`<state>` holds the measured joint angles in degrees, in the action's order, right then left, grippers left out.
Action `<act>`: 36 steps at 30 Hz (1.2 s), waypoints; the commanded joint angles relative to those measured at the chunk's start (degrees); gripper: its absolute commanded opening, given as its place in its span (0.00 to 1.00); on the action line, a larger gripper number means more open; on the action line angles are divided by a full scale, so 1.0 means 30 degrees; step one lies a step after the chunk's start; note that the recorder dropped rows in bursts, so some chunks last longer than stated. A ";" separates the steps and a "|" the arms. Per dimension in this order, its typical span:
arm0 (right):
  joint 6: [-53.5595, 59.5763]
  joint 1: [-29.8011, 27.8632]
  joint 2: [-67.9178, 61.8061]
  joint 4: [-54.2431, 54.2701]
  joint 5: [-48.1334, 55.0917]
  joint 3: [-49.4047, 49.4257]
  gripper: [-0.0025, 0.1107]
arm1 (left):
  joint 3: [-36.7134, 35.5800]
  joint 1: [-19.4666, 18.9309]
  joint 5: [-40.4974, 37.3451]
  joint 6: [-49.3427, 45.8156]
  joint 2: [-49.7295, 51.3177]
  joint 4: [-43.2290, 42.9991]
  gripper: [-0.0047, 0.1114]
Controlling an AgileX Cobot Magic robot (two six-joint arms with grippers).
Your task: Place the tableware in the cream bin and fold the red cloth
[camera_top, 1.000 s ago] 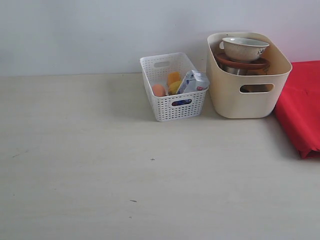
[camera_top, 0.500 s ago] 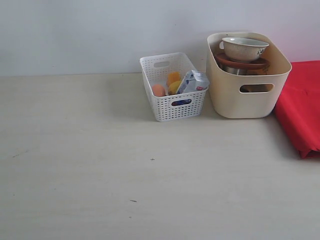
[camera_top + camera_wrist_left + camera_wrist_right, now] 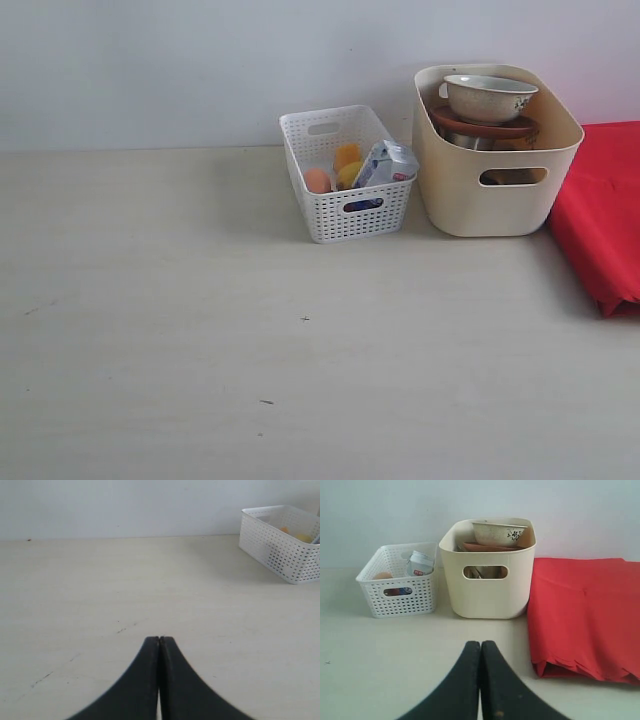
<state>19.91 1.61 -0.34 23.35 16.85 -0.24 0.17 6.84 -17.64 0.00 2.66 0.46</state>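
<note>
The cream bin stands at the back right. Inside it a pale patterned bowl rests on a terracotta plate, with a steel cup partly hidden below. The bin and bowl also show in the right wrist view. The red cloth lies folded to the right of the bin, its layered edge facing my right gripper. That gripper is shut and empty, a long way in front of the bin. My left gripper is shut and empty over bare table. Neither arm appears in the exterior view.
A white lattice basket left of the bin holds a milk carton, an egg and yellow-orange food. The basket sits far off in the left wrist view. A pale wall runs behind the table.
</note>
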 commanded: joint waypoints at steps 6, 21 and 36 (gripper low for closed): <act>-0.1576 -0.0082 0.0114 -0.1357 0.0061 0.0081 0.02 | -0.0058 -0.0079 0.0079 0.0168 -0.0080 0.0202 0.04; -0.7664 -0.0082 0.0114 -0.7590 -0.0615 0.0081 0.02 | -0.0058 -0.0079 0.0079 0.0168 -0.0080 0.0202 0.04; -0.7664 -0.0082 0.0114 -0.7590 -0.0220 0.0081 0.02 | -0.0058 -0.0079 0.0079 0.0168 -0.0080 0.0202 0.04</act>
<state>-3.15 1.61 -0.34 1.14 16.22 -0.24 0.17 6.84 -17.64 0.00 2.66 0.46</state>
